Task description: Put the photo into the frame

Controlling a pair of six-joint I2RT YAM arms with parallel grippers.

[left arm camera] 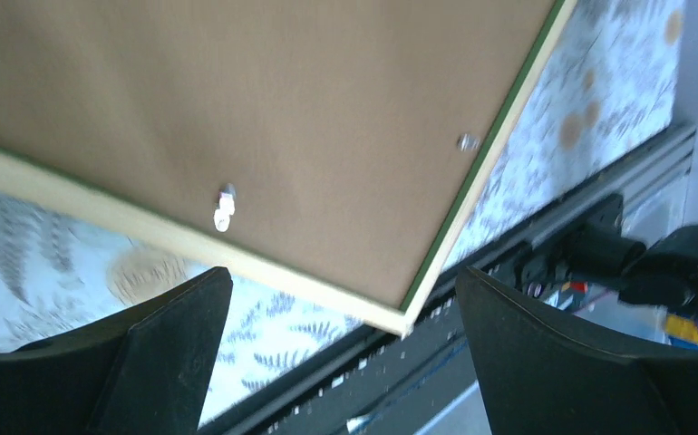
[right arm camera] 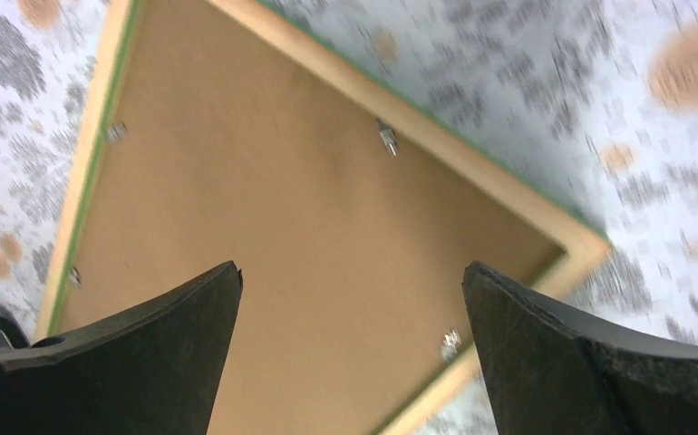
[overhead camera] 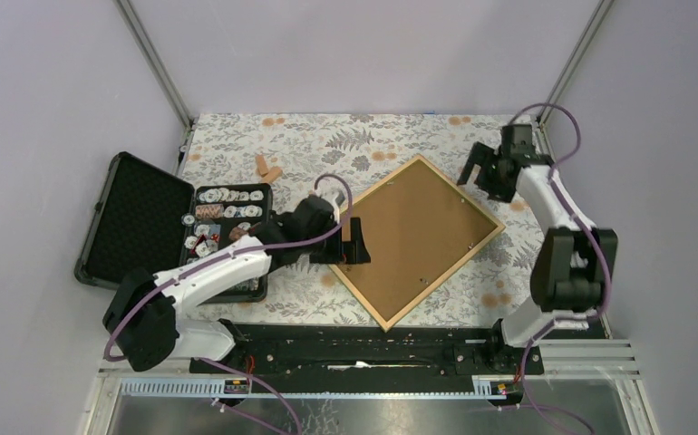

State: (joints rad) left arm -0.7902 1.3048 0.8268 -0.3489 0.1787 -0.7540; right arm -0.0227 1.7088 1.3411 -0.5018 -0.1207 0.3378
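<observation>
The frame [overhead camera: 445, 277] lies back side up, turned like a diamond, on the floral cloth. A brown backing board [overhead camera: 415, 237] fills it, held by small metal clips [left arm camera: 226, 205]. The photo is hidden or out of view. My left gripper [overhead camera: 358, 241] is open at the frame's left edge with nothing between its fingers. In the left wrist view the frame's near corner [left arm camera: 406, 319] sits between the open fingers of the left gripper [left arm camera: 344, 335]. My right gripper [overhead camera: 481, 174] hovers open by the frame's far right edge. From the right wrist, the backing board [right arm camera: 282, 236] shows below the right gripper [right arm camera: 353, 299].
An open black case of poker chips [overhead camera: 227, 217] stands left of the frame, its lid [overhead camera: 137, 222] folded out further left. Small orange pieces [overhead camera: 266, 169] lie at the back left. A black rail [overhead camera: 354, 349] runs along the near edge.
</observation>
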